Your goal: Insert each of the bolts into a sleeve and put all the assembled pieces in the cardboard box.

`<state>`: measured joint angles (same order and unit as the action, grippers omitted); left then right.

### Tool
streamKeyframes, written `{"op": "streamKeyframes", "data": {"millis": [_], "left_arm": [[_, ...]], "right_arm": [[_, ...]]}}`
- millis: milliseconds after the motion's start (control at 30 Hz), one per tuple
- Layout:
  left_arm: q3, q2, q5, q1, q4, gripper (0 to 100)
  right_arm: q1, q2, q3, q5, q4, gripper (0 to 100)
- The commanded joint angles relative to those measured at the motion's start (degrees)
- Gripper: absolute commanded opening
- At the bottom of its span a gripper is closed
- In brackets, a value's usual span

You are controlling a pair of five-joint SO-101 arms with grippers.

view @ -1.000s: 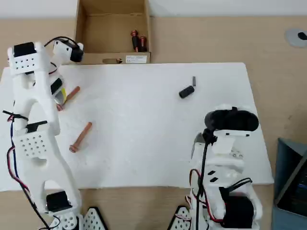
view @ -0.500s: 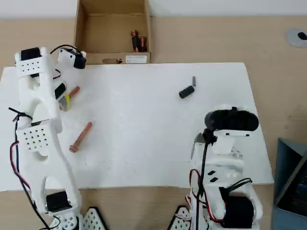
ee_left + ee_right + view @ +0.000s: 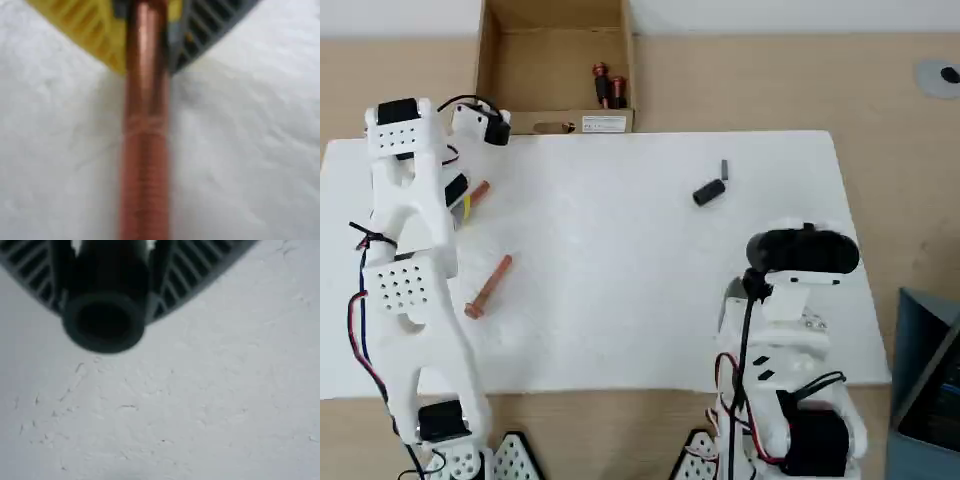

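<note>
Bolt (image 3: 487, 286) lies left on the mat (image 3: 620, 300), sleeve (image 3: 709, 192) right, cardboard box (image 3: 520, 70) behind.

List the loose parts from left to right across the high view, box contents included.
Copper bolt lying loose on the white foam mat → pair of assembled copper-and-black pieces in the brown cardboard box → short black cylindrical sleeve. Left out for overlap: the other copper bolt, the thin grey pin.
</note>
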<state>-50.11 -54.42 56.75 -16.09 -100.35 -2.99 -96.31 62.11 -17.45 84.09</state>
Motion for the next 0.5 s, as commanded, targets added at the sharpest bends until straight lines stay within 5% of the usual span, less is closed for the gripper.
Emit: {"op": "streamKeyframes", "data": {"millis": [0, 467], "left_arm": [[-3.43, -0.75, -4.22, 0.44, 0.09, 1], [-5.01, 14.9, -42.02, 0.88, 0.0, 0]], "right_arm": [[-0.48, -0.48, -0.13, 0.44, 0.09, 0.9], [-0.75, -0.57, -0.22, 0.18, 0.09, 0.9]]}}
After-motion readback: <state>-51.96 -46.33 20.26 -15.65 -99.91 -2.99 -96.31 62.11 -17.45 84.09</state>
